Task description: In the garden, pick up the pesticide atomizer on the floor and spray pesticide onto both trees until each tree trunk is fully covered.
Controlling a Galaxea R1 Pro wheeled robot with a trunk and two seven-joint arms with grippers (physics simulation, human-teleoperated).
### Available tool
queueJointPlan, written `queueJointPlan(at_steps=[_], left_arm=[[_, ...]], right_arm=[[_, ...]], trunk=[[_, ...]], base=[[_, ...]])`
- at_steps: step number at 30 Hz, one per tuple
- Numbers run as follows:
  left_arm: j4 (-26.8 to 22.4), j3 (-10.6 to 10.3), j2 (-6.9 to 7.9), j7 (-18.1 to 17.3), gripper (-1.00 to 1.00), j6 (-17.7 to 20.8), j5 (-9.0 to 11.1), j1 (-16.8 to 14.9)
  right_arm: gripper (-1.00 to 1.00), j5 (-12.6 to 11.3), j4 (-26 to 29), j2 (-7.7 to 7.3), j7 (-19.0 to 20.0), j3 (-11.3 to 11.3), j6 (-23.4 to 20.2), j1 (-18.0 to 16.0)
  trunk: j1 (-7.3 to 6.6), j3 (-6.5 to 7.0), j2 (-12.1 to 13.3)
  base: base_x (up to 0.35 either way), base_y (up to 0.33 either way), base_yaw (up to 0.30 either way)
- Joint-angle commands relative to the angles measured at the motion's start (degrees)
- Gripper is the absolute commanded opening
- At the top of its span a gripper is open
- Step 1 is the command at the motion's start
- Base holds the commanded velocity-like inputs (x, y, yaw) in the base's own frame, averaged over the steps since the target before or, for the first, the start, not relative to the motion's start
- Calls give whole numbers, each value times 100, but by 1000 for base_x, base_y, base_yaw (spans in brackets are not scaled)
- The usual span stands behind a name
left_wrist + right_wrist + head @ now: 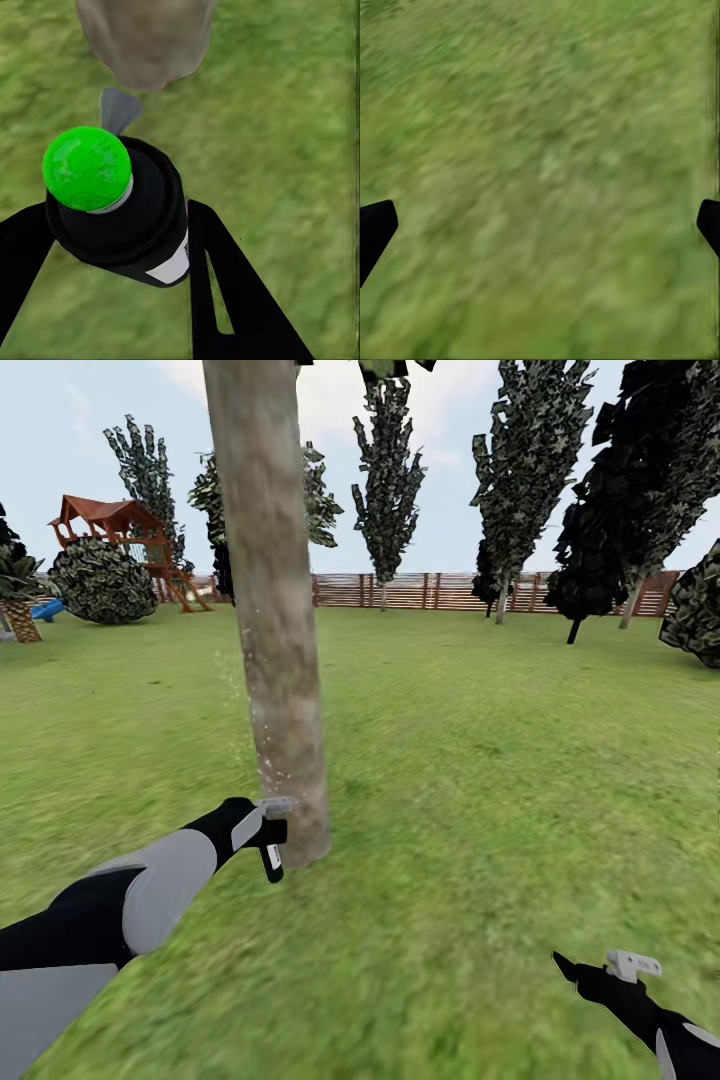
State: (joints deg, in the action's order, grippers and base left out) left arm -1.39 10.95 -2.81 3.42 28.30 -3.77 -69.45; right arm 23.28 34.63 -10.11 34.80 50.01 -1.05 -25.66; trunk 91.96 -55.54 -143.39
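Observation:
A thick grey-brown tree trunk [275, 610] rises from the grass floor [480, 760] just ahead of me, left of centre. My left gripper [265, 832] is shut on the pesticide atomizer [272, 857], a dark bottle with a white label, held close beside the trunk's base. Fine white specks hang along the trunk's left side. In the left wrist view the atomizer [127, 217] sits between the black fingers [225, 292], its grey nozzle aimed at the trunk [146, 37]. My right gripper [600, 970] hovers low at the right, open over bare grass [540, 150].
A brown slat fence [420, 590] closes the lawn at the back. Dark leafy trees [620, 510] stand along it. A red-brown playset [120, 540], a round bush [100, 585] and a blue slide [45, 608] are far left.

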Motion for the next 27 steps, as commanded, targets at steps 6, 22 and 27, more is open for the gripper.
queueJointPlan(at_steps=[6,22,27], left_arm=[[-2,-3,0,0,-100,0,-5,1],[-19,5,-5,35,-100,1,-26,396],[-320,11,44,44,-100,601,-35,396]], right_arm=[[100,0,0,0,-6,0,0,0],[100,2,0,0,-9,0,0,0],[100,2,-2,0,-11,0,0,0]], trunk=[[0,0,0],[0,0,0],[0,0,0]], base=[[92,-322,117],[74,-188,130],[1,-1,7]])
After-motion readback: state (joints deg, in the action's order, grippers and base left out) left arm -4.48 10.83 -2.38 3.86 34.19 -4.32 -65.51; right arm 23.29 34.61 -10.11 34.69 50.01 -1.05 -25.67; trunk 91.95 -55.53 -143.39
